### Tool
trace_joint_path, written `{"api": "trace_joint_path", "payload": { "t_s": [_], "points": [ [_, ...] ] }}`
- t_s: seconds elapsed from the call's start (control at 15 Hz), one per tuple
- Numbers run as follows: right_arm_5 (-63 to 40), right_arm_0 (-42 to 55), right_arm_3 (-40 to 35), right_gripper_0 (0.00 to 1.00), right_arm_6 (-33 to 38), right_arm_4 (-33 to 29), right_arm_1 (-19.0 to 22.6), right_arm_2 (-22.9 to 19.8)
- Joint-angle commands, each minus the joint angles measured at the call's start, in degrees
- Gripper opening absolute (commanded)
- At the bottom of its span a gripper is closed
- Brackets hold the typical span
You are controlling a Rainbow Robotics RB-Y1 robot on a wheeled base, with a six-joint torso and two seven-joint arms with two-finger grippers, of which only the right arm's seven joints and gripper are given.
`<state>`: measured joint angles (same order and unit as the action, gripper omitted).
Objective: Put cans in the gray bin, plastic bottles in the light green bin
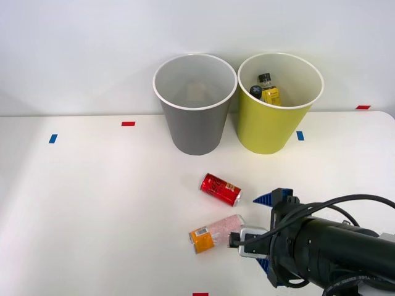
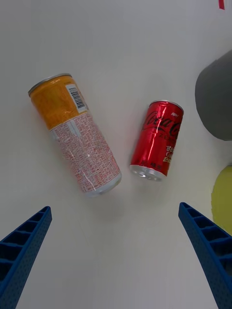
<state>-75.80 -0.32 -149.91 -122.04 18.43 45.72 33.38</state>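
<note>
Pink and orange, the slim can (image 1: 215, 233) lies on its side on the white table (image 1: 92, 203), silver end just ahead of the open, empty pincer (image 2: 116, 246) — its long axis running slantwise away. Beside it lies the red can (image 1: 220, 189), nearer the gray bin (image 1: 194, 105); bottles (image 1: 266, 89) sit in the green bin (image 1: 279, 108).

bare table (image 1: 92, 203) left, cans (image 1: 220, 189) midway
</note>
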Motion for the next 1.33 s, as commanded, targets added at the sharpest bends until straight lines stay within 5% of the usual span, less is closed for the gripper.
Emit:
{"api": "trace_joint_path", "payload": {
  "t_s": [0.07,0.87,1.33],
  "points": [
    [-1.3,-1.4,-0.1,0.91,-2.5,0.0,0.3,1.4],
    [-1.4,-14.4,5.1,0.91,-3.2,0.4,-0.4,13.6],
    [-11.7,-20.3,6.6,0.91,-6.6,8.8,-4.1,14.1]
  ]
}}
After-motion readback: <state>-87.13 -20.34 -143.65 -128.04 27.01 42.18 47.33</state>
